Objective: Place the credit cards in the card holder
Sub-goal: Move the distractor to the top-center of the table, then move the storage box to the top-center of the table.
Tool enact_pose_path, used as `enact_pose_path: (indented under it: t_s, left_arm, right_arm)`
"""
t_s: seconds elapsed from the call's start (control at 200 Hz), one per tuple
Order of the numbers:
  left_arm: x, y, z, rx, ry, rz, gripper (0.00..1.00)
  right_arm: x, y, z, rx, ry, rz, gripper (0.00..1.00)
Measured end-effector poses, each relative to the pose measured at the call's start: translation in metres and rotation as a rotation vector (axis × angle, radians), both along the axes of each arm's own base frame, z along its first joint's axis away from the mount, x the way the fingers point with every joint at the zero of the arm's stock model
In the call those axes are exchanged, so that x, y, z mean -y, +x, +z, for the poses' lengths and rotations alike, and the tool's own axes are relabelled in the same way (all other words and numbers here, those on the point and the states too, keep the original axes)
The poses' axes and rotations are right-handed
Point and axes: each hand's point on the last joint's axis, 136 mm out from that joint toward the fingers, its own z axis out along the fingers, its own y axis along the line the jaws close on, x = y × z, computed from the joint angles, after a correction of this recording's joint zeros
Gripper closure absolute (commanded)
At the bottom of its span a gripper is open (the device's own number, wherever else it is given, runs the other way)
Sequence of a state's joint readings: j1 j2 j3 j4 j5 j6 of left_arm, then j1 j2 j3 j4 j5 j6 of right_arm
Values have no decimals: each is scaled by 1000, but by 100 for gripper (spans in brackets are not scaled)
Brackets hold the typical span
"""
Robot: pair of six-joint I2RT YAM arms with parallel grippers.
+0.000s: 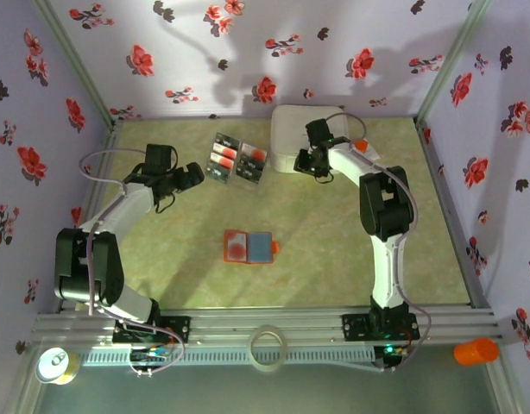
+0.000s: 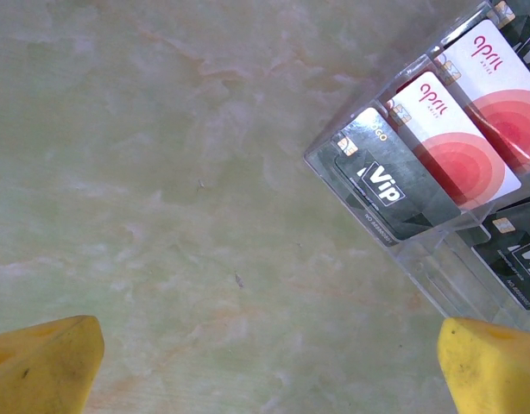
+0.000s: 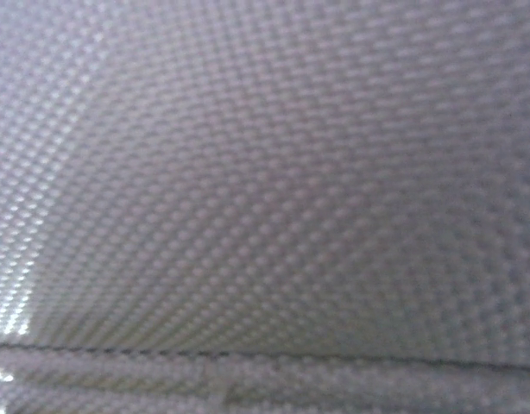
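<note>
Wide apart beside the clear rack (image 2: 427,269), the left gripper (image 2: 267,366) should square onto one of the credit cards (image 2: 386,185) before pinching; for the right gripper (image 1: 315,162) I cannot tell.

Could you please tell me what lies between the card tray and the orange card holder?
Nothing: the top view shows bare table between the clear tray and the card holder.

2 arms, the left arm (image 1: 118,211) and the right arm (image 1: 384,259), have white links and black joints. A grey cable (image 1: 90,267) loops along the left one. The left claw (image 2: 269,366) has 2 yellow fingers (image 2: 49,362).
</note>
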State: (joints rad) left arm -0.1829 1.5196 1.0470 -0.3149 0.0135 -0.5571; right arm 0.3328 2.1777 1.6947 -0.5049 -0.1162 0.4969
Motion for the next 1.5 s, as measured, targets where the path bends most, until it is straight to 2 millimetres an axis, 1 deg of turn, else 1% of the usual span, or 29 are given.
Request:
enact_pose_path:
  t_s: [0.14,0.325,0.38,0.455,0.535,0.57,0.61,0.675,0.75,0.795,0.895,0.96,1.005,1.1,1.18,1.27,1.38,1.5]
  left_arm:
    - [1,0,1,1,-3,-2,0]
    - [3,7,7,14,-10,-6,0]
    - [5,11,8,17,-14,-9,0]
    - [6,19,9,19,-16,-10,0]
    - [8,31,9,19,-17,-9,0]
    - [8,37,9,22,-17,-6,0]
    - [7,44,8,24,-17,-2,0]
    - [2,56,6,22,-13,15,0]
    - [-6,72,4,19,-5,43,0]
    - [-10,85,2,19,2,59,0]
    - [-17,111,-2,21,12,81,0]
    - [-20,126,-5,21,25,89,0]
    - [-21,134,-8,14,36,91,0]
    - [-21,148,-16,-1,54,90,0]
    - [-21,157,-24,-19,65,87,0]
    - [-21,162,-35,-45,77,77,0]
    - [-19,160,-52,-93,92,62,0]
    - [-13,155,-67,-136,109,35,0]
  right_arm:
    - [1,9,0,5,7,-6,61]
    - [11,19,2,4,21,-18,61]
    - [12,21,5,5,37,-9,61]
    - [8,21,10,5,75,12,61]
    - [2,18,16,4,110,31,60]
    - [-1,14,20,4,127,41,60]
    - [-4,6,26,4,145,52,60]
    - [-9,-9,42,13,177,65,59]
    - [-13,-26,69,46,217,77,58]
    - [-14,-39,91,81,241,84,58]
    - [-13,-68,133,158,283,97,57]
    - [-11,-89,153,202,308,101,56]
    - [-7,-103,163,223,320,99,55]
    - [3,-137,171,247,340,85,55]
    - [12,-162,171,254,350,67,54]
    - [24,-190,168,259,349,49,53]
    - [36,-214,166,269,343,29,53]
    - [45,-232,161,272,332,16,53]
